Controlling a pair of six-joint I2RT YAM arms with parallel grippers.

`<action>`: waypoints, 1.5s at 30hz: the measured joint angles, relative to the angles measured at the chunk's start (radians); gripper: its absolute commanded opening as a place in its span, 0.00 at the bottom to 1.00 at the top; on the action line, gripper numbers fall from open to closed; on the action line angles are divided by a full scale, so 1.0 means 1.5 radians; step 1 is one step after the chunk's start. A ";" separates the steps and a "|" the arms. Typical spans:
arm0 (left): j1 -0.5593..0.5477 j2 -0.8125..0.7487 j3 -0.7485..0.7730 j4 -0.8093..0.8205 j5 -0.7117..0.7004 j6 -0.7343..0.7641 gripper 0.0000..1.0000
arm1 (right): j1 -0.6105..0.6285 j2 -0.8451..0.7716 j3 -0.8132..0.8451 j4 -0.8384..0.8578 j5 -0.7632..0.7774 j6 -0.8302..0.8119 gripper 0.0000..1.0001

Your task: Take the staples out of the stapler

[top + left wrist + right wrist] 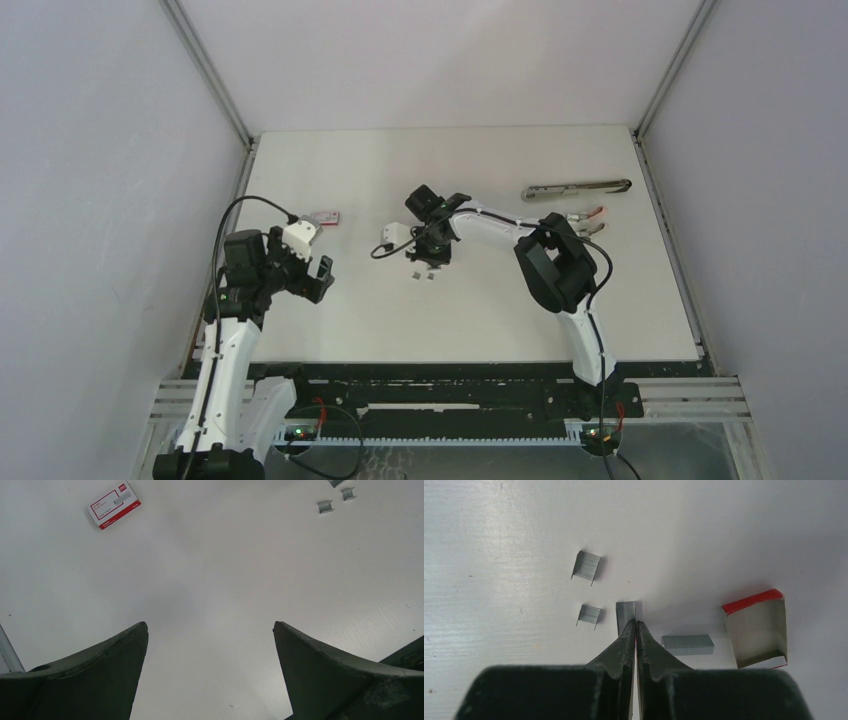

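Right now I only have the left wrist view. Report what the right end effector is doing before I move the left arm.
Observer: The right end effector is shut, its tips at a staple strip. I cannot tell whether it grips it.
Operator: Name what else lies near it.
Observer: An open red-and-white box lies beside the longest strip, not touching it.

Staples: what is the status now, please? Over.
Left gripper open, off to the side. Right gripper shut, tips at one strip. Staples: four strips loose on table. Open box beside them, not blocking.
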 measured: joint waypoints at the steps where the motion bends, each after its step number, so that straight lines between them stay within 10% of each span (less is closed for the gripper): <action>1: 0.000 0.000 0.000 0.000 0.000 0.000 1.00 | 0.000 0.001 0.002 -0.001 0.000 0.001 0.00; 29: 0.003 -0.001 0.000 0.000 0.000 0.000 1.00 | -0.077 0.007 0.122 0.029 0.020 0.450 0.00; 45: 0.004 -0.001 0.000 0.000 0.000 0.000 1.00 | -0.082 0.002 0.048 0.146 0.128 0.496 0.00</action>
